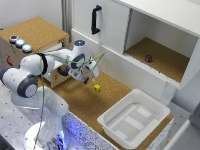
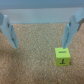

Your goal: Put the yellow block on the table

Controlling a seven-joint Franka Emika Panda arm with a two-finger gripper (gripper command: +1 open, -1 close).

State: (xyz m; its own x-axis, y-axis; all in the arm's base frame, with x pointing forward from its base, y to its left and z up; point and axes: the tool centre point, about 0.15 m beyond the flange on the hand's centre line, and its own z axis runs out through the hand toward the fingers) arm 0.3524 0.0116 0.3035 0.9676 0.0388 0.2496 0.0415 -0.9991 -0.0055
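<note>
Pincer hangs released above yellow block resting on cork table.

White tub; dark ball on cabinet shelf.

The desk is rough, matt brown cork. The block looks like smooth matt yellow plastic. The tub is smooth white plastic, faintly glossy. The pincer fingers look like pale, smooth plastic.
</note>
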